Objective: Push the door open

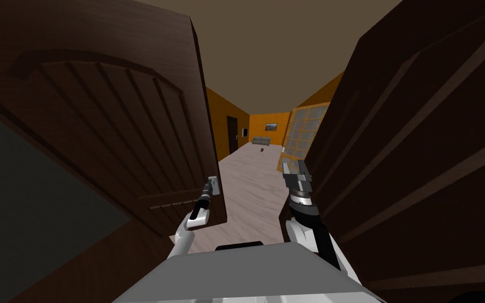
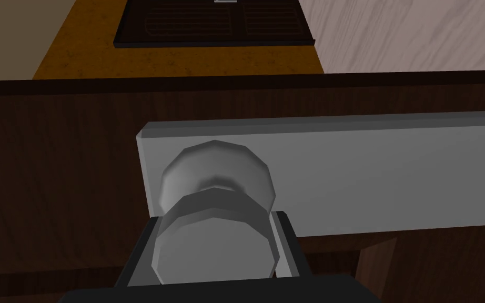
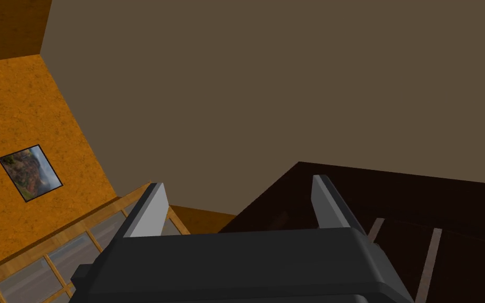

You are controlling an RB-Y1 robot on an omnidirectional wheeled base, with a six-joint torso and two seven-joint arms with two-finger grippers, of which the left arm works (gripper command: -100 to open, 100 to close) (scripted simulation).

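Left wrist view | left pincer point(image 2: 218, 227) clamped on knob point(image 2: 212, 250) of door point(image 1: 104, 131) | right pincer point(image 3: 237, 184) apart

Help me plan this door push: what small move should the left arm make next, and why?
Probably push the knob forward a little, swinging the door further from me. The left gripper is shut on the knob, fingers pressing its sides, and the door stands only partly open, the hallway floor showing past its edge.
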